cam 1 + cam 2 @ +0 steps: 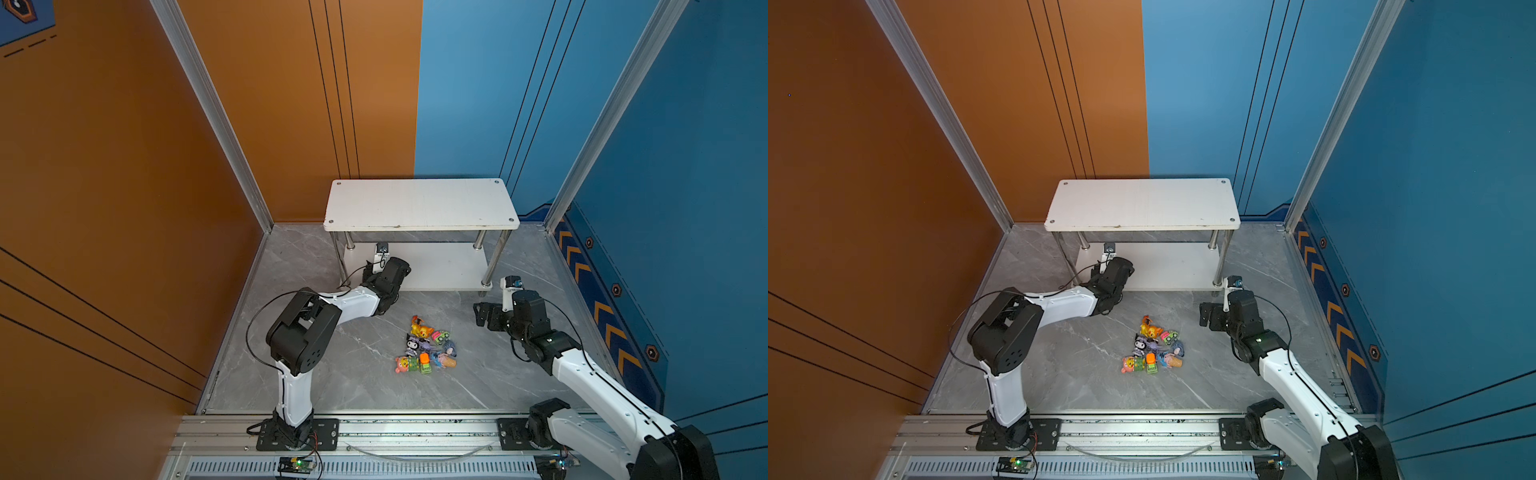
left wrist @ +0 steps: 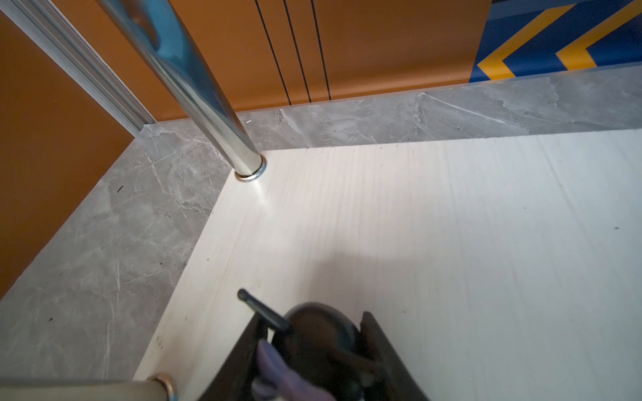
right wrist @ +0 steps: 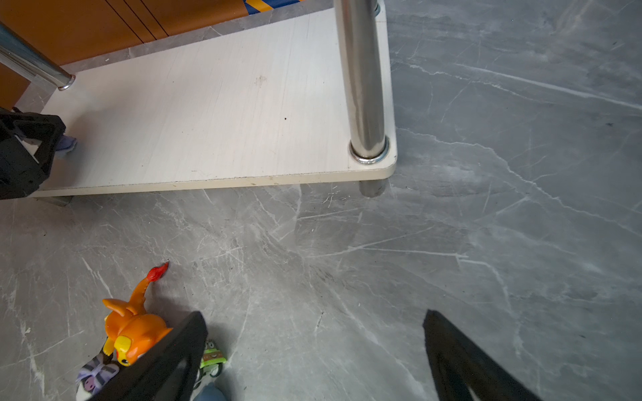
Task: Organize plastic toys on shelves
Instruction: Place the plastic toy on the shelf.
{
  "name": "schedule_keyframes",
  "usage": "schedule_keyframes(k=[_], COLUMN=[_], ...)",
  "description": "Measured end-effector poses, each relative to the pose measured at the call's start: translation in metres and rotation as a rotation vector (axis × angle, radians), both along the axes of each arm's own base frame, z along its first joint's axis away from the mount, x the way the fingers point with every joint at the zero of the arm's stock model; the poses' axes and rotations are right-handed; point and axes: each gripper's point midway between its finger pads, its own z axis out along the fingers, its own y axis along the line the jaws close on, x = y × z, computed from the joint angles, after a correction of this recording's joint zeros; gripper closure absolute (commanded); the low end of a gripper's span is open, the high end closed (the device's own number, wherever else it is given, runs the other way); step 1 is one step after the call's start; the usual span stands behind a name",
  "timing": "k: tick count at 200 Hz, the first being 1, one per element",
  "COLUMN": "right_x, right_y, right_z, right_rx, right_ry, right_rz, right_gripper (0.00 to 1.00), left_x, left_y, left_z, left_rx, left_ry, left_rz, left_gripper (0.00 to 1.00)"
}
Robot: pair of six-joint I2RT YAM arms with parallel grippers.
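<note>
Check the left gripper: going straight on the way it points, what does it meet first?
Most likely the lower shelf board, bare ahead of it. The left gripper, jaws shut on a black-purple figurine, tilts down toward it. The chrome leg stands off to one side.

Toys (image 1: 426, 349) heaped on floor (image 1: 324, 374), before shelves (image 1: 419, 203).

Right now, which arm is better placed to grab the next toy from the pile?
Right. The right gripper is open and empty, close beside the toy pile, next to the orange dragon. The left gripper is shut on a black-purple toy at the lower shelf board, not yet released.
</note>
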Motion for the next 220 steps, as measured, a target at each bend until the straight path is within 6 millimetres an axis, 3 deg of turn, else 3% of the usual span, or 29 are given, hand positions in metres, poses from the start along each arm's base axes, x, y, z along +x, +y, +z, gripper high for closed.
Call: schedule_keyframes(k=[100,120,149,171,220], right_x=[0.0,0.0,0.0,0.0,0.001], right_y=[0.0,0.0,0.0,0.0,0.001], right_z=[-0.002,-0.004,-0.005,-0.005,-0.005], right_rx=[-0.001,-0.001,-0.003,-0.003,-0.003], right_ry=[0.008,0.012,0.016,0.018,0.016], right_rz=[-0.001,-0.001,-0.001,-0.001,-0.001], right_gripper=[0.02,0.01,0.01,0.02,0.01], left_x=[0.019,0.022,0.025,0.027,0.03], left_y=[0.009,0.01,0.011,0.011,0.005], left_z=[-0.001,-0.001,-0.001,-0.001,-0.004], left_rx=[-0.034,-0.037,-0.043,-0.056,-0.08], left_ry=[-0.052,-0.055,-0.052,-0.05,-0.036], left_rz=[0.038,0.04,0.033,0.021,-0.021], left_gripper=[1.0,0.94,0.74,0.69,0.43])
